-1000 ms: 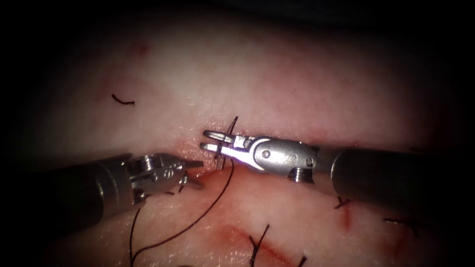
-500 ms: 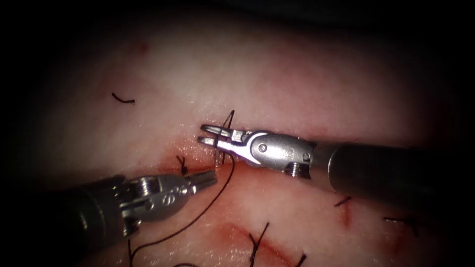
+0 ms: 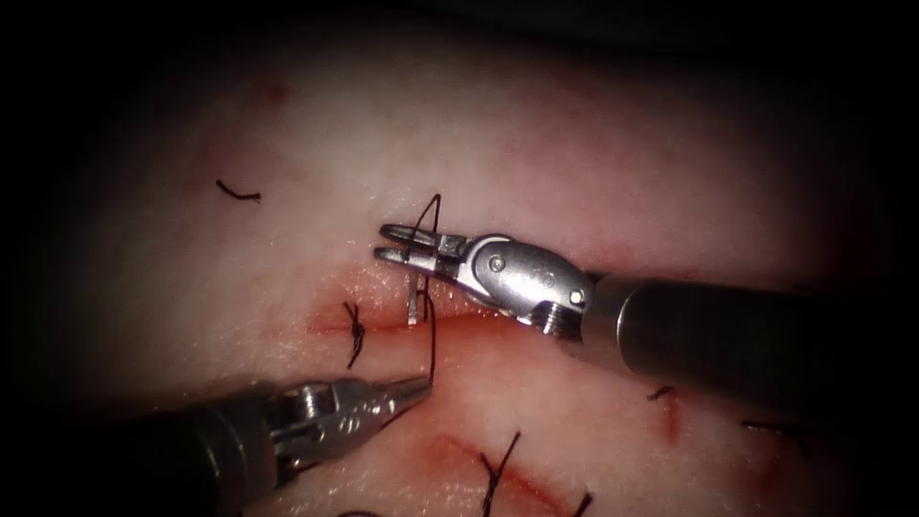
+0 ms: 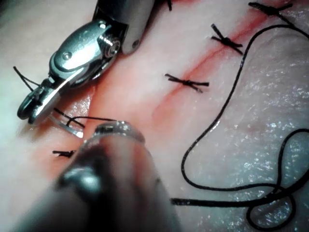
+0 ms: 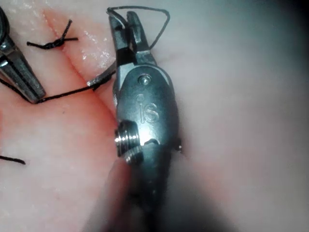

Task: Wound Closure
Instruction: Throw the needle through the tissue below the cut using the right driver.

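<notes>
The needle (image 3: 414, 299) stands across the cut (image 3: 383, 325) in the tissue (image 3: 574, 163), its visible length rising from the wound line to the right tool (image 3: 402, 244), whose jaws stand slightly open around it near its upper end; how much of its curve lies under the surface is hard to judge from above. The thread (image 3: 430, 335) loops over those jaws, drops beside the needle and runs taut to the left tool (image 3: 412, 388), which has swung down and away from the cut over the last second and now pinches the strand at its closed tip, apparently to keep it clear of the needle's path. A finished knot (image 3: 354, 325) sits on the cut just left of the needle, and further tied stitches (image 3: 498, 469) mark a second red line below. In the left wrist view the slack thread (image 4: 227, 121) lies coiled over the tissue, well apart from the working point
</notes>
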You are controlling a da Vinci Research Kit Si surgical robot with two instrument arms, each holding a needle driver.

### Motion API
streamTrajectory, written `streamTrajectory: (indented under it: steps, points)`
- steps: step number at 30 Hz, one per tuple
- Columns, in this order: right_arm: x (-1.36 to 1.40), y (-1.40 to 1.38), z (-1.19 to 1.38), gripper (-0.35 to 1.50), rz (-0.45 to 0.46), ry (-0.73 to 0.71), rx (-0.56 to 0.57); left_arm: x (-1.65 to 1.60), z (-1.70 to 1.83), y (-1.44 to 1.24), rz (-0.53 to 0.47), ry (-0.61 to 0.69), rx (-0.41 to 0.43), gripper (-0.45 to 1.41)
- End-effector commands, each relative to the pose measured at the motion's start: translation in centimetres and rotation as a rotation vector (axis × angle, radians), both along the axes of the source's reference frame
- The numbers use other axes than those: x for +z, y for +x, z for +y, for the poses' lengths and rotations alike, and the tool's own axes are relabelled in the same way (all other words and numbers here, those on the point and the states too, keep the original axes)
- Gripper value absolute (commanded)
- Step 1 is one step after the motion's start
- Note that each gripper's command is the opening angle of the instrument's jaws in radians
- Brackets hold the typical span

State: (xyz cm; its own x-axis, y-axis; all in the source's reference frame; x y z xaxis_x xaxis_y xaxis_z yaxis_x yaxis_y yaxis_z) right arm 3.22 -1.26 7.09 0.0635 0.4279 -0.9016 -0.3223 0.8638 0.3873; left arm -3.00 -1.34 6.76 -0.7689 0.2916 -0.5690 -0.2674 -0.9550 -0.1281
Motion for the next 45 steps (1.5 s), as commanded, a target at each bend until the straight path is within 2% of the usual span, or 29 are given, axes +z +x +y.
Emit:
streamTrajectory:
  steps: [1, 5, 11, 20, 31, 35, 39, 45]
  points:
    - [0.05, 0.07, 0.00, -0.35, -0.003, 0.001, -0.007, 0.03, -0.01, -0.06, -0.001, 0.005, 0.007, -0.35]
    - [0.07, 0.03, -0.01, -0.35, -0.008, 0.004, -0.021, -0.02, -0.08, -0.03, -0.005, 0.014, 0.015, -0.45]
    - [0.07, 0.05, -0.02, -0.35, 0.010, 0.037, -0.029, 0.00, -0.06, -0.03, -0.005, 0.013, 0.015, -0.45]
    - [0.09, 0.07, 0.00, -0.35, 0.059, 0.211, -0.033, 0.10, 0.02, -0.08, -0.004, 0.021, 0.017, -0.45]
    - [0.10, 0.07, 0.02, -0.35, 0.061, 0.308, -0.046, 0.21, -0.06, -0.05, 0.004, 0.035, 0.037, -0.45]
    - [0.11, 0.05, 0.08, -0.35, 0.107, 0.394, -0.033, 0.21, -0.07, 0.01, 0.000, 0.039, 0.038, -0.45]
    - [0.13, 0.04, 0.13, -0.35, 0.114, 0.430, -0.023, 0.22, -0.07, 0.00, 0.001, 0.038, 0.037, -0.45]
    - [0.15, 0.06, 0.06, -0.35, 0.146, 0.506, -0.017, 0.26, -0.05, -0.03, 0.002, 0.037, 0.034, -0.45]
